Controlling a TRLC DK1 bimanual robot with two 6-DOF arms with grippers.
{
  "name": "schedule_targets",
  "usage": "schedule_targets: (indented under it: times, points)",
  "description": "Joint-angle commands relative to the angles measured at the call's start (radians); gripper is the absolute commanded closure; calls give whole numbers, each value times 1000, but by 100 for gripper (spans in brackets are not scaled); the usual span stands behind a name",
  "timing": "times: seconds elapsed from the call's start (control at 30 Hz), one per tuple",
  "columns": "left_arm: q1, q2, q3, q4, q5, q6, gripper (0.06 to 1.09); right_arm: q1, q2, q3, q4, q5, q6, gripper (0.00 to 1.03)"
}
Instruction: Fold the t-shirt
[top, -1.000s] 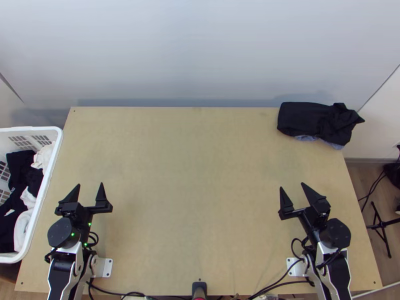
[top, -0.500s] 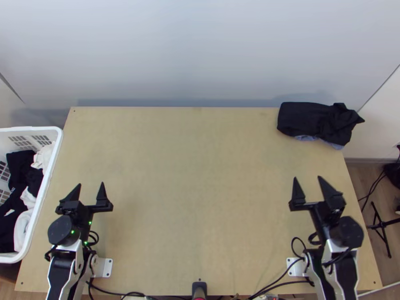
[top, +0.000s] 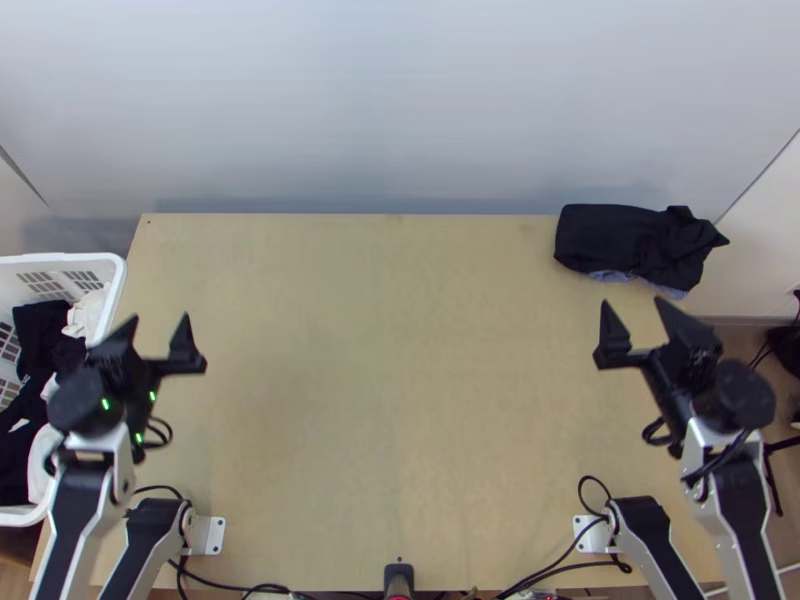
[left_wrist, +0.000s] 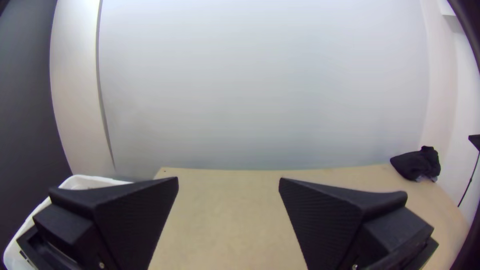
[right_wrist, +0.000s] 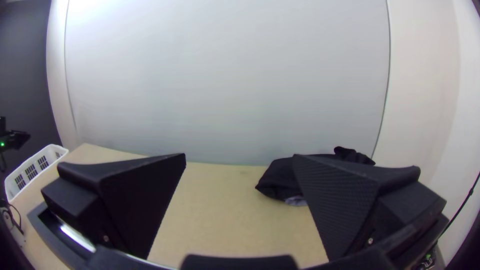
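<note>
Black cloth (top: 635, 240) lies bunched at the table's far right corner, a bit of grey-blue cloth showing under its near edge. My left gripper (top: 160, 325) is open and empty near the basket side of the table; in the left wrist view the left gripper (left_wrist: 228, 181) has its fingers wide apart. Over the right side, nearer than the black cloth, is my right gripper (top: 634, 303), open with nothing held. In the right wrist view the right gripper (right_wrist: 239, 156) partly covers the black cloth (right_wrist: 280, 177).
A white basket (top: 118, 290) with black and white clothes (top: 38, 330) stands along the left edge, close beside the left arm. Bare tabletop (top: 390, 380) stretches between the arms. Cables (top: 560, 560) run along the near edge, and a wall rises behind the far edge.
Both arms have moved up the picture, the left one also slightly left and the right one to the right. The black cloth lies as before.
</note>
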Motion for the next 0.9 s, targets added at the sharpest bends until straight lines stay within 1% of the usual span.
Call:
schedule_targets:
  times: [0.0,0.13,0.23,0.37,0.47,0.67,0.83,0.87]
  points:
    - [6,266,346,-51,8,13,11,8,213,227,-52,5,-2,4]
    - [6,415,551,-95,10,10,11,5,391,416,-133,5,-2,4]
    - [4,541,695,-161,13,12,11,5,475,509,-120,6,-8,4]
    - [-11,663,821,-193,13,12,11,11,590,583,-87,17,-8,4]
    - [-17,766,922,-265,13,10,11,13,667,641,-89,23,-3,4]
    - [19,907,1022,-291,8,-7,11,22,773,735,-104,25,1,4]
    - [72,960,1053,-307,-7,-13,11,83,786,735,-104,28,3,4]
    - [76,961,1057,-331,-7,-11,11,98,791,733,-104,28,6,4]
